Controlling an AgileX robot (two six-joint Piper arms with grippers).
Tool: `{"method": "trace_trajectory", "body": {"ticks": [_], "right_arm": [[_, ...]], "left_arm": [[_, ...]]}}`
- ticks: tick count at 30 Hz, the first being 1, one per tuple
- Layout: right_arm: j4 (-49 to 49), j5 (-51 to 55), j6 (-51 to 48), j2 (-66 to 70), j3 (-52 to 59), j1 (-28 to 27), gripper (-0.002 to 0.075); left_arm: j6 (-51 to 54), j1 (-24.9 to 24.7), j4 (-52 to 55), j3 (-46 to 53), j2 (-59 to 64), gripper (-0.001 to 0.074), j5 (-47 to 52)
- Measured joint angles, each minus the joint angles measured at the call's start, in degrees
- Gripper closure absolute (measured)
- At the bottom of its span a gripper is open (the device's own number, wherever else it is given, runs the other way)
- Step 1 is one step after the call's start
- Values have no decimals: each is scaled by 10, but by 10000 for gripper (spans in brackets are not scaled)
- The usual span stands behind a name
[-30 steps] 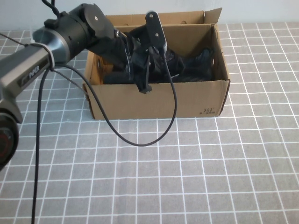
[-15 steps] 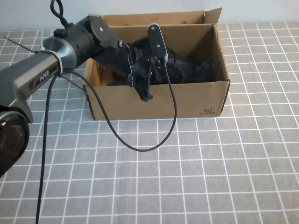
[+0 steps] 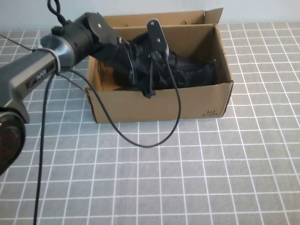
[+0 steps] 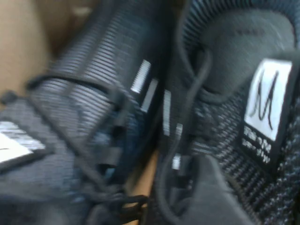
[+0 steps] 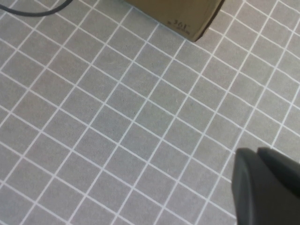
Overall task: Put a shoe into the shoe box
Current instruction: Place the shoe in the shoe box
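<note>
Inside shoe box (image 3: 159, 105): left hand (image 3: 140, 75), grip unclear, over shoe (image 3: 192, 72); right hand (image 5: 265, 185) clenched.

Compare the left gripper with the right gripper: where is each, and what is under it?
The left gripper is down inside the shoe box; the right gripper hangs outside it. The left gripper is over black shoes; the right gripper is over gridded table, shut and empty.

Brown cardboard shoe box (image 3: 159, 105); black knit shoe (image 3: 187, 70), white dashes, white tongue tab; my table (image 3: 187, 178) grey, white-gridded.
</note>
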Motion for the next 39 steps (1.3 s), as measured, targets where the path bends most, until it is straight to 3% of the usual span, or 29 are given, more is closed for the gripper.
{"method": "trace_trajectory", "body": {"ticks": [4, 12, 15, 19, 22, 32, 39], "right_arm": [[0, 0, 0, 0, 0, 0, 742], [0, 0, -2, 0, 0, 0, 742], [0, 0, -2, 0, 0, 0, 742], [0, 0, -2, -4, 15, 0, 742], [0, -13, -2, -21, 42, 0, 742], [25, -50, -2, -144, 52, 0, 742], [97, 18, -21, -231, 53, 0, 742]], "left_arm": [[-34, 0, 11, 0, -33, 324, 5], [-94, 0, 27, 0, -124, 314, 23], [-143, 0, 27, 0, -165, 385, 24], [-221, 0, 27, 0, -218, 605, 37], [-255, 0, 27, 0, -253, 697, 58], [-393, 0, 60, 41, -399, 734, 52], [-428, 0, 70, 257, -620, 735, -64]]}}
